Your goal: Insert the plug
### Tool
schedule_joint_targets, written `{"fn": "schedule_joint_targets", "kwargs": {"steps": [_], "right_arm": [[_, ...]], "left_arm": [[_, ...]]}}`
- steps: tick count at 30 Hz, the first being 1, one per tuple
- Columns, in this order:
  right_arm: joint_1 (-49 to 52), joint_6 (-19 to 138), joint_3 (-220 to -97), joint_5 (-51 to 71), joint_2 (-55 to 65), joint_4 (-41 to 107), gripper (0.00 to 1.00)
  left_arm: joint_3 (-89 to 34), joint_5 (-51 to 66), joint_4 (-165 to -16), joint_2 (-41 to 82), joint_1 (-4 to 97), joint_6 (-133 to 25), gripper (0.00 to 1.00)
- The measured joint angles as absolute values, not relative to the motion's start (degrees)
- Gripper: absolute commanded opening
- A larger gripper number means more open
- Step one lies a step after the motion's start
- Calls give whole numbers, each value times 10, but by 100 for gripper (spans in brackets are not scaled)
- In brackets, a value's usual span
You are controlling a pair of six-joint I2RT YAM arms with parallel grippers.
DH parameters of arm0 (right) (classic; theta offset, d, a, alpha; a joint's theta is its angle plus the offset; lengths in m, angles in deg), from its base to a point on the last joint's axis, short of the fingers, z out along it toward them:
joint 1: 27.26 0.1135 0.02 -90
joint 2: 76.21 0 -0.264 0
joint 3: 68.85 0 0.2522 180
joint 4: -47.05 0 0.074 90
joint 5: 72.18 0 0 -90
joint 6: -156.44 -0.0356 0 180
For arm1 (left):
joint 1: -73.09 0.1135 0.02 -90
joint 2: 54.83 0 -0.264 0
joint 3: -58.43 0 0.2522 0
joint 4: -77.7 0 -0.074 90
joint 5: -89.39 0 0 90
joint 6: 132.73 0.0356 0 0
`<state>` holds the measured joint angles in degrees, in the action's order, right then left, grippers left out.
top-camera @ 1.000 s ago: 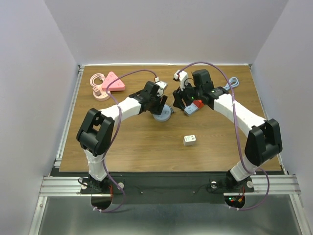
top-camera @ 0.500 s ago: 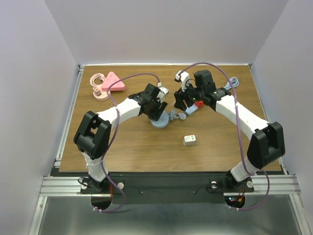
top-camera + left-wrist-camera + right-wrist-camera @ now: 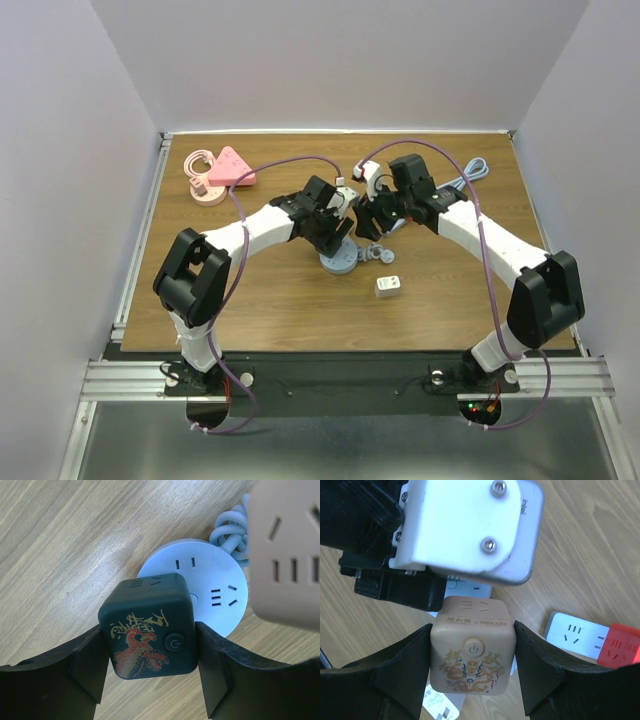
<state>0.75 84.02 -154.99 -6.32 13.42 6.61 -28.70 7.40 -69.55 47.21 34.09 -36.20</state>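
A: What is held, and where?

B: A dark cube (image 3: 147, 630) is clamped in the left gripper (image 3: 148, 642), directly over a round socket (image 3: 215, 590) that lies on the table (image 3: 280, 310). A beige cube (image 3: 472, 635) is clamped in the right gripper (image 3: 471, 652), close beside the left one. The cubes do not touch.

A: How much room is left around them?

B: Both grippers are set mid-table, well apart from every edge. Bare wood is seen on their base side. An adapter (image 3: 388, 287) lies near the right gripper, toward the bases. A strip (image 3: 580, 632) with a red end is seen just right of the beige cube. A pink strip (image 3: 228, 167) lies well apart, far-left of the left gripper. A coiled cable (image 3: 231, 527) is bunched against the socket's right side.

A: What is changed from a second ago?

B: The grippers have been brought together and toward the bases. The round socket has been shifted the same way, nearer the adapter.
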Motion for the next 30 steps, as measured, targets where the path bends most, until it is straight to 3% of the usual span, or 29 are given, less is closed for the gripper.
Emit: {"fn": "schedule_joint_targets", "kwargs": {"steps": [4, 13, 23, 30], "right_arm": [[10, 831, -1540, -60, 116, 56, 1], [20, 814, -1530, -59, 59, 37, 0], [54, 820, -1534, -51, 113, 17, 0], [71, 835, -1546, -46, 150, 15, 0]], "left_arm": [[-281, 76, -706, 470, 343, -376, 99], [-238, 91, -743, 438, 356, -413, 99], [-212, 165, -805, 362, 395, -458, 99], [-131, 188, -830, 316, 488, -515, 99]]}}
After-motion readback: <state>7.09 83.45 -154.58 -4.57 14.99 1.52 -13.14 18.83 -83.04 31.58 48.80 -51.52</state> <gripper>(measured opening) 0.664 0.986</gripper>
